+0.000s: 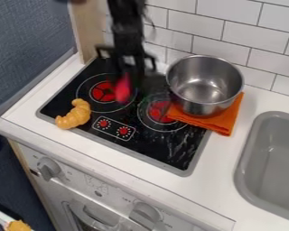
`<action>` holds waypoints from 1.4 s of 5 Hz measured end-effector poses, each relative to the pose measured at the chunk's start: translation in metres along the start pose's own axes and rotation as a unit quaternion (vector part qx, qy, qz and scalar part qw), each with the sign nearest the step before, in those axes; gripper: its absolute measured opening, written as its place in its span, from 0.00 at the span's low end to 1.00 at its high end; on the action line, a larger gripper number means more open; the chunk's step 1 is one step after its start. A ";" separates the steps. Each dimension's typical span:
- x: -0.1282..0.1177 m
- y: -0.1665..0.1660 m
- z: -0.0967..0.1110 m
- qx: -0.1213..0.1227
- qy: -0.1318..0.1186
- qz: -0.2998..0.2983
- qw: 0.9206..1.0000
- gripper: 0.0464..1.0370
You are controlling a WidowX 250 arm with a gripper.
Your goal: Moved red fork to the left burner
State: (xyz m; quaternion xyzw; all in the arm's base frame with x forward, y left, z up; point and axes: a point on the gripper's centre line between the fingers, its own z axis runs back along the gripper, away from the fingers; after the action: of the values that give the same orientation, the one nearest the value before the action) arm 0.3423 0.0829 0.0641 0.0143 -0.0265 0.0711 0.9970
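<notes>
So the white desk (219, 180) takes up most of this, with a white tile wall (225, 22) along the back and an oven front (101, 195) below the near edge, two grey knobs on it. The black stove (144, 144) is set into the desk at a slant, and the grey sink (242, 158) is cut in over on the right.

The black arm (126, 27) hangs down from the top edge, and the hand (124, 76) is above the back left part of the stove. It's pretty blurry there, but it looks closed on something red.

The steel pot (201, 107) is upright at the stove's back right corner, sitting on the orange cloth (225, 125). The cloth lies rumpled, from the right burner (160, 112) across the stove's edge onto the desk.

The croissant (74, 115) is at the stove's near left corner, just in front of the left burner (103, 91).

That red thing is the fork (123, 89), pointing down under the hand at the right side of the left burner. Can't tell if its lower end touches the stove.
</notes>
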 end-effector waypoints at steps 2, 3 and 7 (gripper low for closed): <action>0.003 0.054 0.021 0.008 -0.005 -0.037 0.999 0.40; 0.000 0.077 0.001 0.023 0.021 -0.056 0.998 0.40; 0.003 0.089 -0.052 0.043 0.045 -0.072 0.995 0.47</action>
State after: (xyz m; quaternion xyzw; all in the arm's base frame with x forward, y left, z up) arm 0.3354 0.1727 0.0149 0.0559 0.0227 0.0003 0.9982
